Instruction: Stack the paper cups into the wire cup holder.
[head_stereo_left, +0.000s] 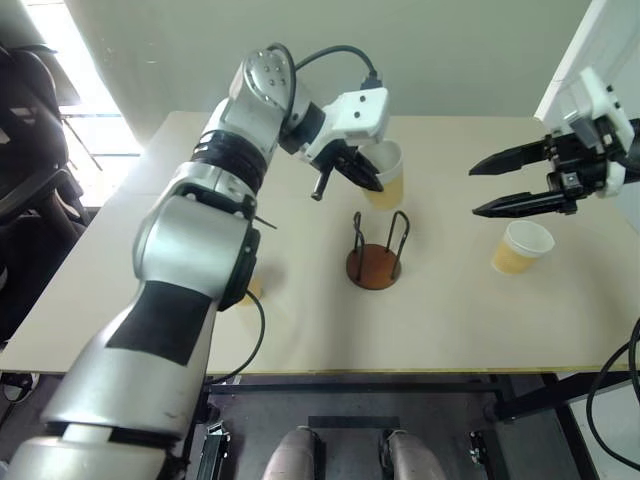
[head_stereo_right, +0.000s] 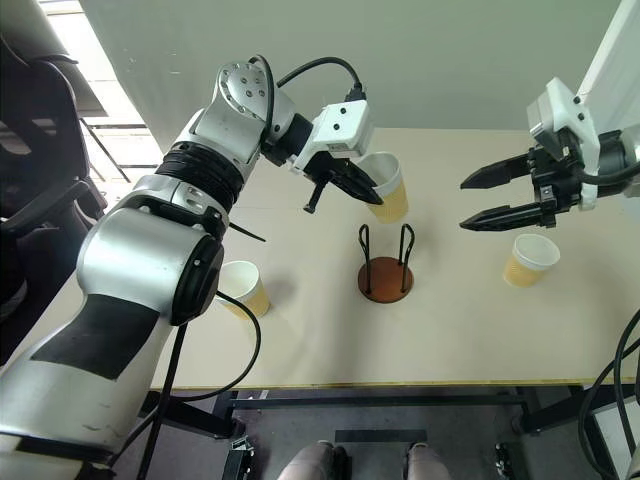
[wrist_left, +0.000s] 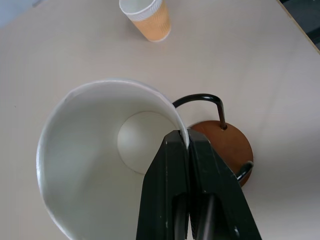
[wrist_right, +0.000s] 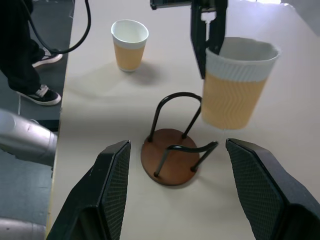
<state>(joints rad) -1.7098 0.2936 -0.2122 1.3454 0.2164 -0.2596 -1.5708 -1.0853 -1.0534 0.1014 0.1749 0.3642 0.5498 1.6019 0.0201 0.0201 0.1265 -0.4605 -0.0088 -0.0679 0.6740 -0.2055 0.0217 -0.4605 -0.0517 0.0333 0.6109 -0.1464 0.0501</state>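
Rust-brown holder (head_stereo_right: 385, 278) stands mid-counter (head_stereo_right: 330, 345), one cup (head_stereo_right: 243, 288) at its 9 o'clock, another (head_stereo_right: 530, 259) at 3. Above its 12 o'clock hangs a third cup (head_stereo_right: 388, 186), rim clenched by left jaws (head_stereo_right: 360, 183). Right jaws (head_stereo_right: 478, 200) hover released.

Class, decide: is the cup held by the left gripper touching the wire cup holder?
Apart. In the right wrist view the held cup hangs from the left gripper with its bottom above and beside the wire cup holder; bare table shows between them.
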